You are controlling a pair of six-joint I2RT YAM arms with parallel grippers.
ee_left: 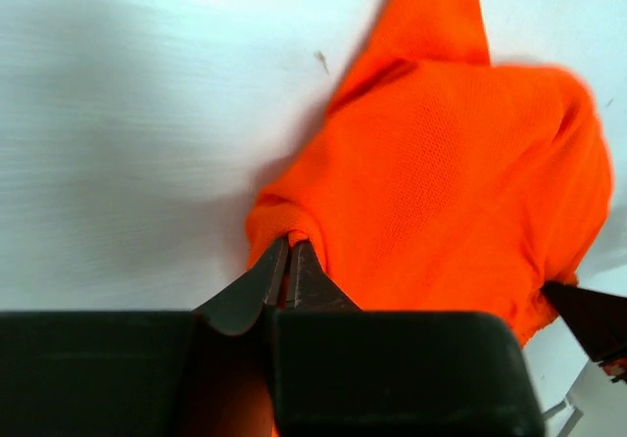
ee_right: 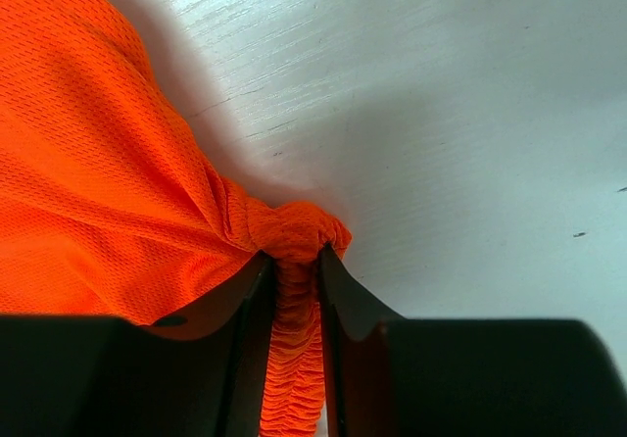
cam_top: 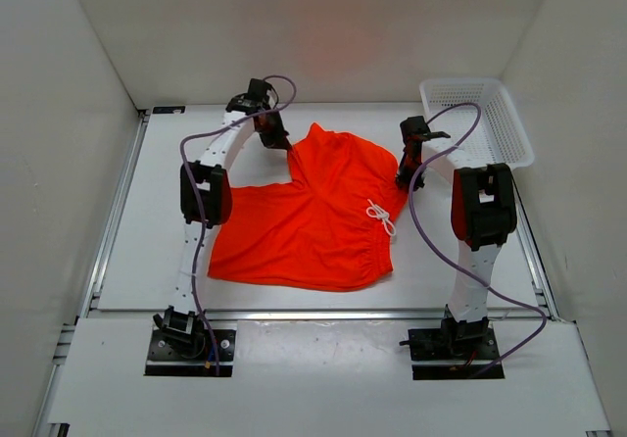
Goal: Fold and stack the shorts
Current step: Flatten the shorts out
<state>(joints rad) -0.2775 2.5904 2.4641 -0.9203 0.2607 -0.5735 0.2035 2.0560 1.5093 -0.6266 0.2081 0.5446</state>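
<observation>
Covering mid-table [cam_top: 127, 261]: orange-red shorts [cam_top: 313, 221], rumpled; white mesh basket [cam_top: 487, 114], far right; left gripper [ee_left: 291, 248], pinched shut on the shorts' far-left edge; right gripper [ee_right: 294, 258], clamping the bunched waistband, right side; white drawstring [cam_top: 382, 217].

Centre of tabletop [cam_top: 157, 212]: shorts [cam_top: 313, 221]. Drawstring [cam_top: 382, 217] lies on top of them, right side. Basket [cam_top: 516, 123] at far right corner, apart from shorts. Left gripper [cam_top: 286, 148] at shorts' far edge; right gripper [cam_top: 404, 180] at their right edge, just before basket.
</observation>
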